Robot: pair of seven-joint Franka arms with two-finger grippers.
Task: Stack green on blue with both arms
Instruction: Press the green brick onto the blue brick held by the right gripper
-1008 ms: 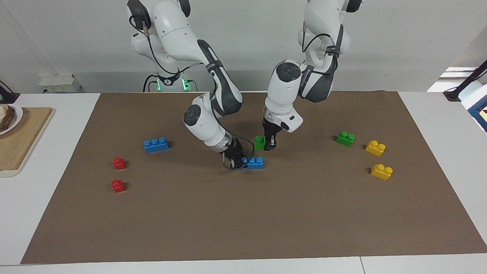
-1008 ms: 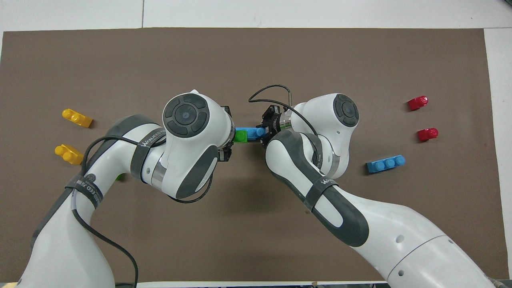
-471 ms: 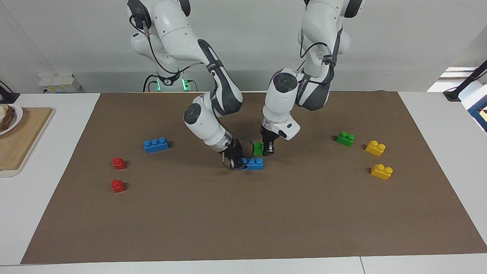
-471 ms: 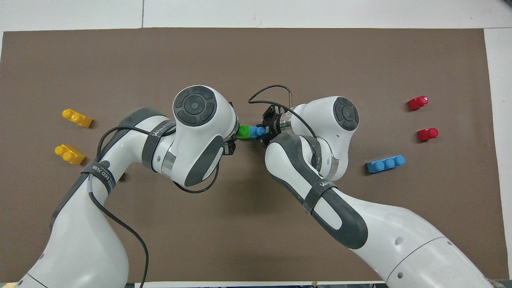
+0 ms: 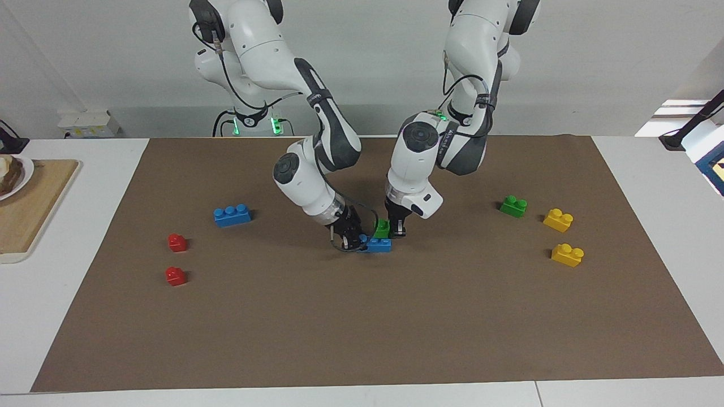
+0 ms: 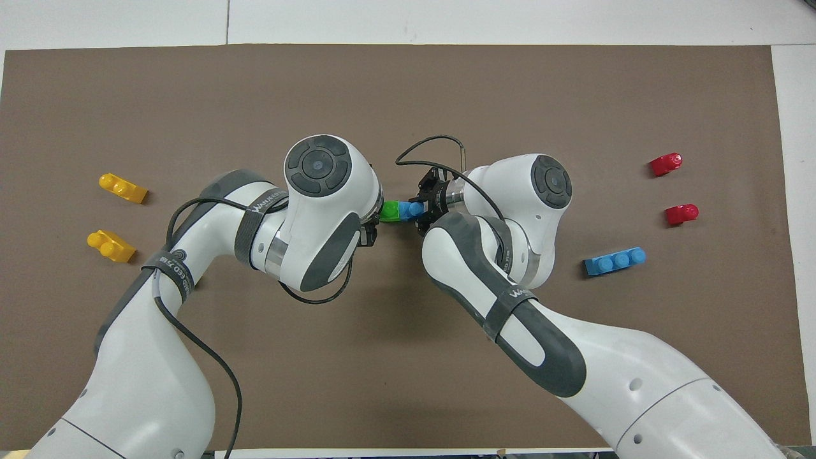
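Brown mat [image 5: 362, 328], mid-table: my right gripper [image 5: 352, 242] clamps the blue brick [image 5: 380, 244] flat; my left gripper [image 5: 394, 229] grips the green brick [image 5: 382, 228] on blue's end nearest it. Risk: studs misaligned, so pressing tilts green or skids blue.

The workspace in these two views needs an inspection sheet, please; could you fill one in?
Surface: brown mat on a white table.
Job's things: green brick held on the blue brick at mid-mat.
Clutter: spare blue brick, spare green brick, two yellow bricks, two red bricks.
Grippers: left gripper shut on the green brick; right gripper shut on the blue brick.
Cables: black cable looped at the right wrist.
Surroundings: wooden board with a plate.
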